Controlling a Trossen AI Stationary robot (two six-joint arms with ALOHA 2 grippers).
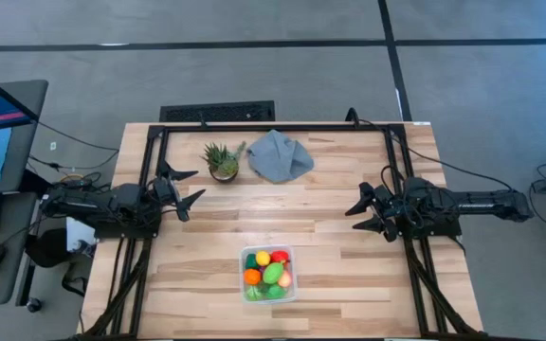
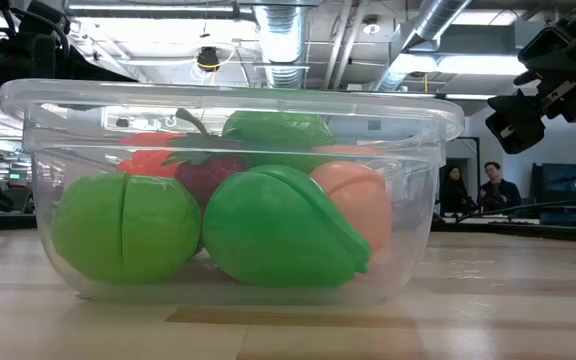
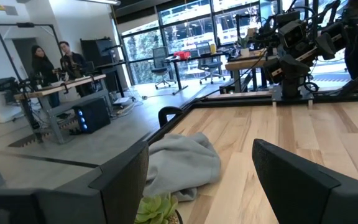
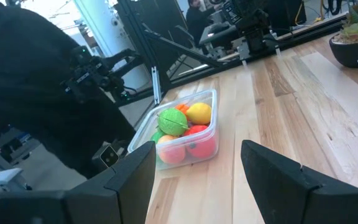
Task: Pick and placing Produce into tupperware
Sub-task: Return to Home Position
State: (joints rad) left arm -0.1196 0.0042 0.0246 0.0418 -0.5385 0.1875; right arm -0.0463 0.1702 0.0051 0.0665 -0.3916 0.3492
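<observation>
**Both arms parked at the sides, grippers open**

The left arm lies low and level out at its own side, wrist turned inward. The left gripper points toward the middle, its two fingers spread wide. Opposite it the right arm mirrors the pose, forearm flat, with the right gripper aimed back across at its partner. Its fingers stand just as far apart. The two grippers face each other, well apart.
</observation>
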